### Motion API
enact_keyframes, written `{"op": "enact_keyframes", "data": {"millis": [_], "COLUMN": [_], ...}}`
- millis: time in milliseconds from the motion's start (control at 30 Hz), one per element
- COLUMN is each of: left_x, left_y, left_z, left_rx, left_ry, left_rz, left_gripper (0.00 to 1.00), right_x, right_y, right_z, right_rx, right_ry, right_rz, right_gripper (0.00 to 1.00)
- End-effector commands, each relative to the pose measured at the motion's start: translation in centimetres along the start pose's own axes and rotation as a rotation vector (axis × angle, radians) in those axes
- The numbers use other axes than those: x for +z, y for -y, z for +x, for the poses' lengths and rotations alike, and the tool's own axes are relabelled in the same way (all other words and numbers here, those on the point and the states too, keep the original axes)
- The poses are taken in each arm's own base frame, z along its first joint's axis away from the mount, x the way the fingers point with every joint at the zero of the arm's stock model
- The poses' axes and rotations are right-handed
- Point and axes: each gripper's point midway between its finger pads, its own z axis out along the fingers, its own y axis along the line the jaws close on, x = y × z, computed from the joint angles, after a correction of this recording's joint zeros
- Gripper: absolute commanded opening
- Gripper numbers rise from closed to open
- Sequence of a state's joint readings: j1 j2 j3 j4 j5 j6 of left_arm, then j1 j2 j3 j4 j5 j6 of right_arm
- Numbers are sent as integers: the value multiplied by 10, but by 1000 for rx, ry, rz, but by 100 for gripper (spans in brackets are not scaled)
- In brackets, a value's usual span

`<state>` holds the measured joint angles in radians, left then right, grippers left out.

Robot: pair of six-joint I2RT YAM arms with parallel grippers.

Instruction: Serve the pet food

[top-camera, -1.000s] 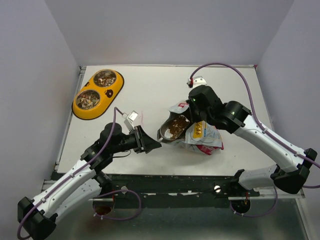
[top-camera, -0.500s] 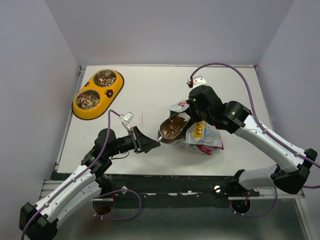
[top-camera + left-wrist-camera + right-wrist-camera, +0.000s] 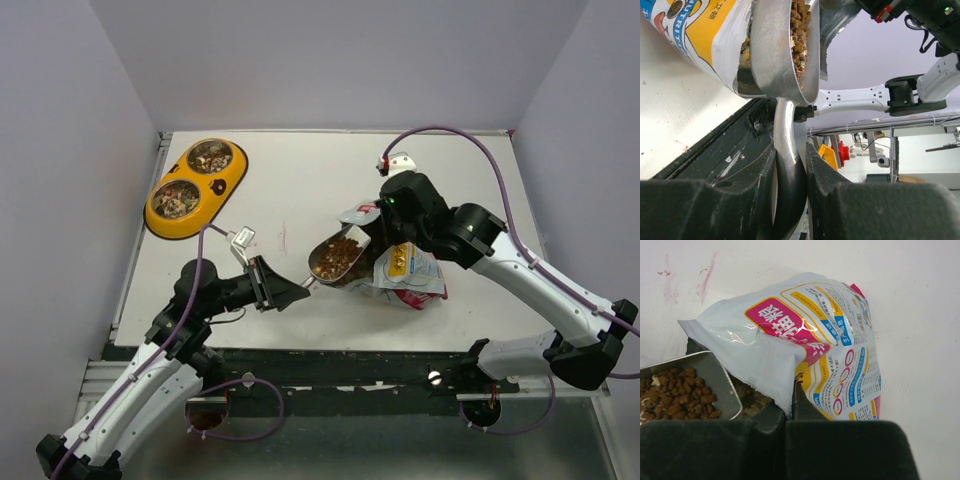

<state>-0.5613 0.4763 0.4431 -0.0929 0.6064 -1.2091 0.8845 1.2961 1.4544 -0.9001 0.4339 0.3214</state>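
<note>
- Kibble (image 3: 341, 252) is sitting heaped in the metal scoop (image 3: 320, 270), which is hovering just left of the pouch's mouth, near the middle of the table (image 3: 300, 180). More food is lying inside the pouch (image 3: 412, 266).
- Left hand (image 3: 790, 172) is clamping both fingers tight around the scoop's curved handle and carrying the load.
- Right hand (image 3: 789, 407) is pinching the pouch's torn upper edge, keeping the mouth propped open.
- By my judgement, the step in hand is carrying the full scoop to the yellow double bowl (image 3: 238, 165) at the far left, whose two cups are seemingly already holding some food, though they are too small to read well.
- Doing this well is calling for a level scoop, since it is brimful. It should be lifting clear of the pouch lip before swinging left, travelling slowly, and tipping only once it is over a cup.
- The right hand should be keeping its pinch so the pouch is not sagging shut or spilling.
- Against a second ago, the scoop is coming out of the pouch and moving near-left as the left arm is drawing back. The pouch and right hand are barely shifting.
</note>
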Motion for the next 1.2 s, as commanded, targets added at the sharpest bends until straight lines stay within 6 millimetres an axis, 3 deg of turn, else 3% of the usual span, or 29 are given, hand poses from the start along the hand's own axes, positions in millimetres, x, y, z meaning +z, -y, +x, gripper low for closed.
{"op": "enact_keyframes", "data": {"millis": [0,300,533,600,767,900,1033,1167], "left_x": [-21,-42,-39,-33,-9,-2,-9,-31], "left_y": [42,74,105,106,101,92,62,23], "left_z": [-5,-13,-65,-81,-124,-166,-205,-240], "left_rx": [128,185,147,88,-22,-8,-13,-20], "left_ry": [32,81,246,274,314,405,482,569], "left_rz": [81,77,-1,-42,-85,-111,-144,-205], "left_gripper": [0,0,0,0,0,0,0,0], "right_x": [-21,-21,-24,-25,-26,-29,-32,-37], "right_y": [1,-1,0,0,0,3,7,10], "right_z": [-33,-35,-37,-38,-37,-35,-35,-34], "right_rx": [70,71,71,71,77,78,75,88], "right_ry": [145,150,154,156,156,157,160,168], "right_rz": [-25,-36,-39,-38,-41,-34,-23,-22], "right_gripper": [1,1,1,1,1,1,1,1]}}
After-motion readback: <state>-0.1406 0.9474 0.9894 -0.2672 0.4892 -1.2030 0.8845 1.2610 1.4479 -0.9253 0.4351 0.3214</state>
